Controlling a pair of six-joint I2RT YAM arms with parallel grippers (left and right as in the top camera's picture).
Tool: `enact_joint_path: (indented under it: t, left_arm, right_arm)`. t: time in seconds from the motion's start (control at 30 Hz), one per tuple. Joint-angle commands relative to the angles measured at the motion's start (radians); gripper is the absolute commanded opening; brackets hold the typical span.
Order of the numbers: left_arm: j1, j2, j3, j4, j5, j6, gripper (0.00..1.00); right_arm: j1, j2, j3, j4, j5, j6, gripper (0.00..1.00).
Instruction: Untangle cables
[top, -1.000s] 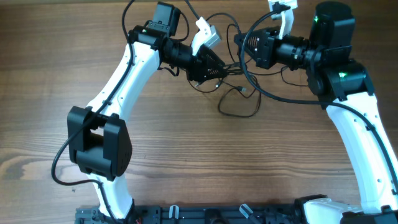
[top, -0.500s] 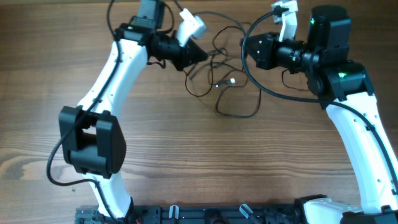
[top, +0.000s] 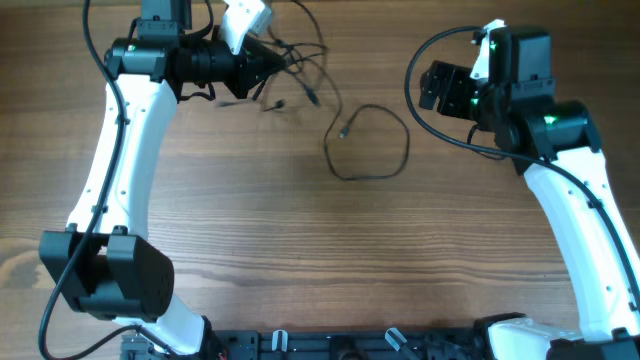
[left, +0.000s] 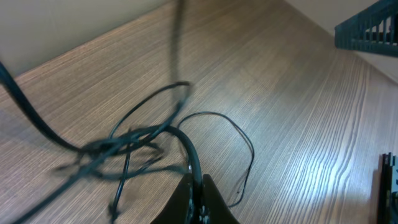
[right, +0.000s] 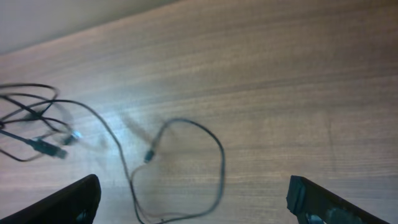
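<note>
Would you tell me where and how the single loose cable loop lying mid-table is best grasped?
Pinch the loose cable on its arc nearest the open right gripper, coming straight down from above. It lies flat on the table, running into the tangled bundle, so probably only a top-down pinch fits.

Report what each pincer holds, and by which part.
Left pincer is shut on one strand at the edge of the tangled cables. Right pincer is open and holds nothing; a looped cable on the table runs up into the tangle.

Wood-grain table (top: 300, 260), pale wall (right: 50, 18) (soft glare)
</note>
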Motion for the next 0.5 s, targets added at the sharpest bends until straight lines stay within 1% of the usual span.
enact_joint_path:
  t: [0.0, 0.1, 0.13, 0.17, 0.23, 0.27, 0.33, 0.37, 0.4, 0.47]
  left_arm:
    - [-0.004, -0.056, 0.011, 0.017, 0.002, -0.031, 0.04]
    - [-0.004, -0.087, 0.011, 0.051, 0.002, -0.058, 0.04]
    - [-0.004, -0.092, 0.011, 0.061, 0.0, -0.058, 0.04]
    - [-0.004, -0.095, 0.011, 0.085, -0.018, -0.061, 0.04]
    - [-0.003, -0.097, 0.011, 0.138, 0.011, -0.187, 0.04]
    - [-0.005, -0.106, 0.012, 0.138, 0.051, -0.201, 0.04]
    - [-0.011, -0.121, 0.012, 0.155, 0.03, -0.184, 0.04]
    - [-0.011, -0.121, 0.012, 0.181, 0.028, -0.186, 0.04]
    - [-0.008, -0.121, 0.012, 0.198, 0.126, -0.183, 0.06]
    - [-0.008, -0.121, 0.012, 0.211, 0.225, -0.181, 0.07]
  right_arm:
    - [0.0, 0.064, 0.003, 0.011, -0.182, -0.09, 0.99]
    - [0.015, 0.106, 0.003, 0.06, -0.396, -0.179, 0.98]
    - [0.019, 0.117, 0.003, 0.077, -0.449, -0.203, 0.98]
    - [0.021, 0.123, 0.003, 0.091, -0.459, -0.193, 0.98]
    - [0.021, 0.129, 0.003, 0.103, -0.465, -0.17, 1.0]
    - [0.021, 0.131, 0.003, 0.106, -0.496, -0.18, 1.0]
    - [0.021, 0.133, 0.003, 0.113, -0.643, -0.291, 1.0]
    - [0.021, 0.133, 0.003, 0.12, -0.773, -0.378, 1.0]
    - [0.021, 0.133, 0.003, 0.13, -0.821, -0.398, 1.0]
    - [0.021, 0.133, 0.003, 0.137, -0.824, -0.409, 1.0]
